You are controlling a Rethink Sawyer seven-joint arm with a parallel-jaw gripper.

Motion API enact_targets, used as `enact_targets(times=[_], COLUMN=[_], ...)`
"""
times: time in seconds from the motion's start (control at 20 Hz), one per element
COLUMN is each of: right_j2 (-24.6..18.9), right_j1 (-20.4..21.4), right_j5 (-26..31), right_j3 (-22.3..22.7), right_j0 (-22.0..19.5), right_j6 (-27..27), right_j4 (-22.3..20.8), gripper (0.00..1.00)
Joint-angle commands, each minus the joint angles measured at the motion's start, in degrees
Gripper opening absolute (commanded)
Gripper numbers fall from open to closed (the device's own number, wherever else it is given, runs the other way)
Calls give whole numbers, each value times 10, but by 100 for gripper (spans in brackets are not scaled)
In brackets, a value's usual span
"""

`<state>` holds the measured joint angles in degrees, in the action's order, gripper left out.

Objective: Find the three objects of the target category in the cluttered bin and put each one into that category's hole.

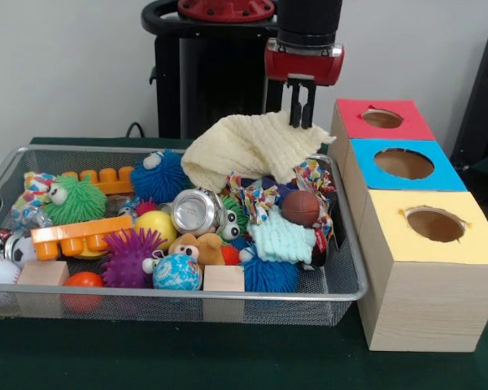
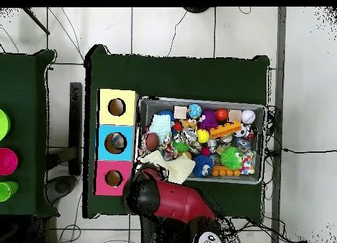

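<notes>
The wire mesh bin is full of toys and also shows in the overhead view. A cream knitted cloth is heaped at its far right corner. My gripper hangs straight down at the cloth's upper right edge, with its fingers close together and touching the cloth. In the overhead view the red arm covers the gripper. Three wooden boxes with holes stand beside the bin, topped red, blue and yellow.
The bin holds a light blue cloth, a patterned cloth, a brown ball, a silver can, spiky balls in green, blue and purple, orange bricks and wooden blocks.
</notes>
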<state>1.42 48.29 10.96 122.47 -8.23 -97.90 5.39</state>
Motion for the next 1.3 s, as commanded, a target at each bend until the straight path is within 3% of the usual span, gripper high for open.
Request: enact_targets(times=[0.05, 0.25, 0.3, 0.75, 0.95, 1.15, 1.3], right_j2=[-34, -50, -58, -55, -25, -29, -40], right_j1=[-31, -29, -28, -22, -23, 1, 40], right_j5=[-43, -38, -37, -45, -48, -26, 38], right_j3=[10, 14, 16, 21, 8, 8, -1], right_j0=[5, -13, -21, -17, 5, -31, -86], right_j6=[-141, -127, -122, -127, -131, -98, -37], right_j4=[34, 30, 28, 26, 24, 5, -12], gripper=[0, 0, 100, 100, 100, 100, 100])
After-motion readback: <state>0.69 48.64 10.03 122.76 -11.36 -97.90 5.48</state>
